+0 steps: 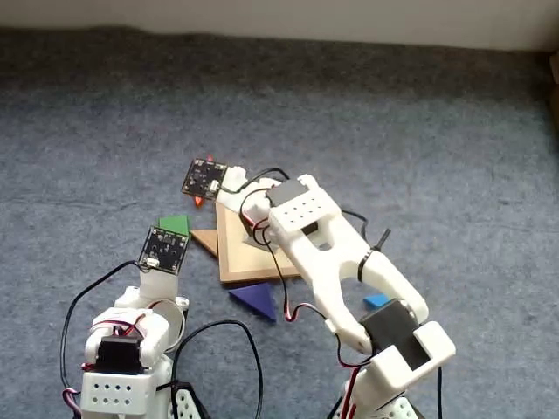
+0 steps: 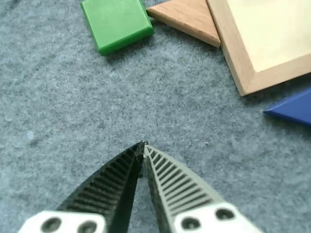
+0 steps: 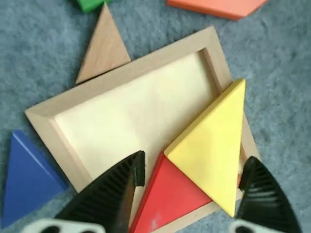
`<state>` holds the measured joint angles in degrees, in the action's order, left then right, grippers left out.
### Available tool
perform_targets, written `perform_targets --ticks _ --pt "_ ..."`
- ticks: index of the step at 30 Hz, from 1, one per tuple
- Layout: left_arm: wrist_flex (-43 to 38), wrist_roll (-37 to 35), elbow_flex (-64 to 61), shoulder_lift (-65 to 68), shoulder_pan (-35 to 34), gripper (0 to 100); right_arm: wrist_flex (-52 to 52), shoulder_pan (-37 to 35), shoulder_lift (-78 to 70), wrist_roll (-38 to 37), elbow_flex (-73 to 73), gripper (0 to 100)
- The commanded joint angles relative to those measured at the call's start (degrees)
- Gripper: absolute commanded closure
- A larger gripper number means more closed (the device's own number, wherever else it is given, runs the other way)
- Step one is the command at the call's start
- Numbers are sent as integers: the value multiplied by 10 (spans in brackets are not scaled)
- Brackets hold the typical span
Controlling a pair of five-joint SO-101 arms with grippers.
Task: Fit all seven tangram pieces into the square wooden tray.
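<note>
The square wooden tray [image 3: 121, 70] holds a red triangle [image 3: 170, 194] in one corner. A yellow triangle [image 3: 214, 141] lies beside it, with one edge riding over the tray's rim. My right gripper [image 3: 194, 165] hangs open just above these two pieces, its fingers on either side of them. Outside the tray lie a wooden triangle [image 3: 103, 46], a green square [image 2: 116, 22], a blue triangle [image 3: 24, 174] and an orange parallelogram [image 3: 218, 6]. My left gripper [image 2: 143, 148] is shut and empty over the carpet, short of the green square and the tray [image 2: 243, 63].
Everything rests on grey carpet. In the high view the right arm [image 1: 332, 253] covers most of the tray [image 1: 244, 266]. A small light-blue piece [image 1: 376, 301] lies by that arm's base. Open carpet stretches away to the far side.
</note>
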<state>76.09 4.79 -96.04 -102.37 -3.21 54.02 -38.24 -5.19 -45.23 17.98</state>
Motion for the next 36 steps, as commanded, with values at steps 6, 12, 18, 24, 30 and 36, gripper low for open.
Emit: perform_targets --ticks 6,12,18,24,30,36 --pt "4 -4 -11 -16 -2 995 98 29 38 45 -73 979" --pt "4 -4 -11 -16 -2 995 110 92 36 239 -149 995" --pt "4 -4 -11 -16 -2 995 55 97 33 415 -132 992" --pt "4 -4 -11 -16 -2 995 -102 98 32 502 -32 992" --pt "4 -4 -11 -16 -2 995 -223 95 32 507 64 992" --pt "4 -4 -11 -16 -2 995 -230 73 21 505 87 992"
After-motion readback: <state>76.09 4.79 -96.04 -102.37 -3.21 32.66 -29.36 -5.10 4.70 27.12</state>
